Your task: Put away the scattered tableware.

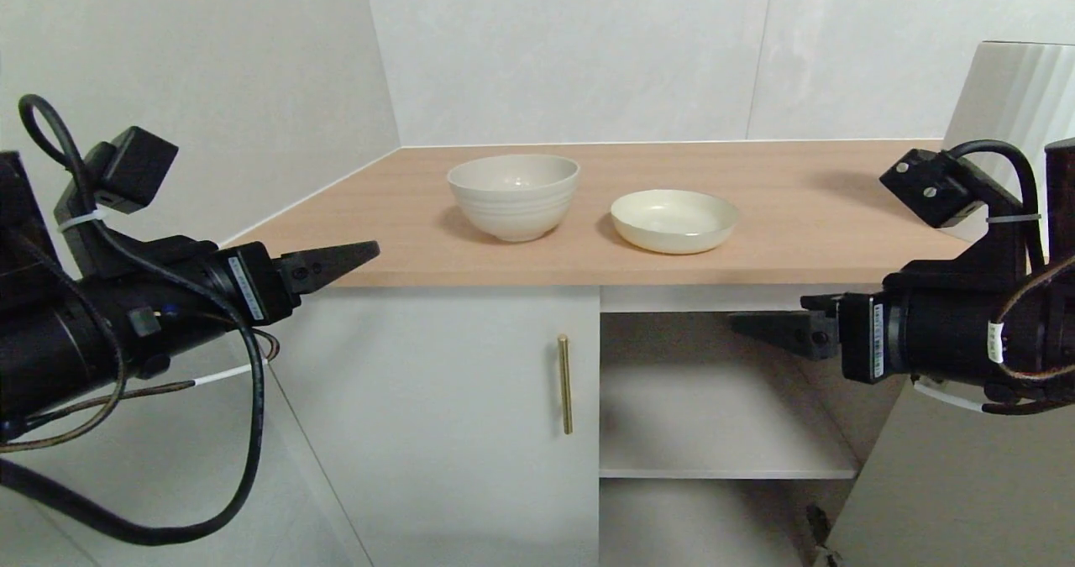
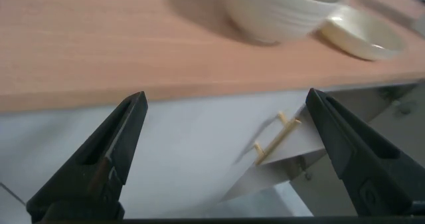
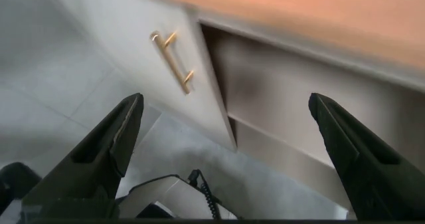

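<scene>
Two pieces of tableware sit out on the wooden counter [image 1: 798,206]. A deep ribbed bowl [image 1: 513,196] stands upright toward the middle. Just to its right, near it but not touching, is a shallow dish [image 1: 674,220], also upright and closer to the front edge.

The left gripper [image 1: 361,256] hangs in front of the counter's left end, level with its front edge and well apart from the bowl. In the left wrist view its fingers [image 2: 119,144] are spread wide with nothing between them.

The right gripper [image 1: 743,325] sits lower, under the countertop, in front of the top of the open compartment [image 1: 714,340]. Its fingers [image 3: 116,141] are also splayed apart and carry nothing.

Below the counter, the left cupboard door [image 1: 437,416] is closed, with a slim brass handle [image 1: 565,385] standing upright at its right edge. The right side is open, showing a white shelf [image 1: 722,433] inside. A pale panel [image 1: 1008,88] rises at the far right. It may be the swung-out door, but the right arm covers too much of it to be sure.
</scene>
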Robot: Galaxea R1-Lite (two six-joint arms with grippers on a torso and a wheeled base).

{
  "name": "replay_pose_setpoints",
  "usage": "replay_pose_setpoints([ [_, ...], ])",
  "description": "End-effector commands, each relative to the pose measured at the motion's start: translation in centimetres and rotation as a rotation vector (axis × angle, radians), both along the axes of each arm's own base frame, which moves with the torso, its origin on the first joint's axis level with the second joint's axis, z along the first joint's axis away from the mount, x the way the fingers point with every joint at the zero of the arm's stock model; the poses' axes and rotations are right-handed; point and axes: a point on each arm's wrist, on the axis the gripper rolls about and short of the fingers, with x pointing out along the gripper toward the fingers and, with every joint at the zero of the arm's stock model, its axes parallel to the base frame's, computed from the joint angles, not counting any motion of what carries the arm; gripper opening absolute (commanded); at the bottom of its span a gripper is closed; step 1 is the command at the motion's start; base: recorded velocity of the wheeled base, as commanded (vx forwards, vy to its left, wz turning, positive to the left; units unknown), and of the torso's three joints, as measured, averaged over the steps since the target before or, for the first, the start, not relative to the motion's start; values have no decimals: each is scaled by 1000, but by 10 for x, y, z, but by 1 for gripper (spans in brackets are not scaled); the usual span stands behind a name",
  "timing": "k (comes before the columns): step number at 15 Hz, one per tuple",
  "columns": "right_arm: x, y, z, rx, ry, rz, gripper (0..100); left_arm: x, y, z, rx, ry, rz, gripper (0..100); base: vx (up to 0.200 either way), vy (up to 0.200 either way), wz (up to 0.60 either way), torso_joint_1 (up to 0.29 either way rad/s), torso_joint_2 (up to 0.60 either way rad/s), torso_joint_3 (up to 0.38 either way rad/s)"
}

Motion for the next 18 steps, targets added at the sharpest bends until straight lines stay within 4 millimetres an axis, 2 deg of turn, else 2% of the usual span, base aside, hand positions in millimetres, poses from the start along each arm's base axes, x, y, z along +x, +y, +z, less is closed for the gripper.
replay_pose_setpoints([
  [1, 1, 1, -1, -2, 2, -1, 100, 1, 0, -1, 0, 2, 0, 100, 0, 0, 0, 203, -540, -315],
  [12, 20, 3, -9, 7, -11, -35, 100, 9, -1, -1, 3, 20, 10, 100, 0, 0, 0, 184, -495, -286],
  [15, 42, 16, -13, 22, -49, -36, 100, 15, -5, 15, 20, 104, -1, 100, 0, 0, 0, 80, -175, -92],
  [16, 56, 24, -10, 20, -53, -60, 100, 22, -7, 23, 28, 145, -1, 100, 0, 0, 0, 22, -56, -27],
  [18, 69, 29, -15, -61, 0, -183, 100, 36, -11, 37, 42, 214, -7, 100, 0, 0, 0, 0, 0, 0],
])
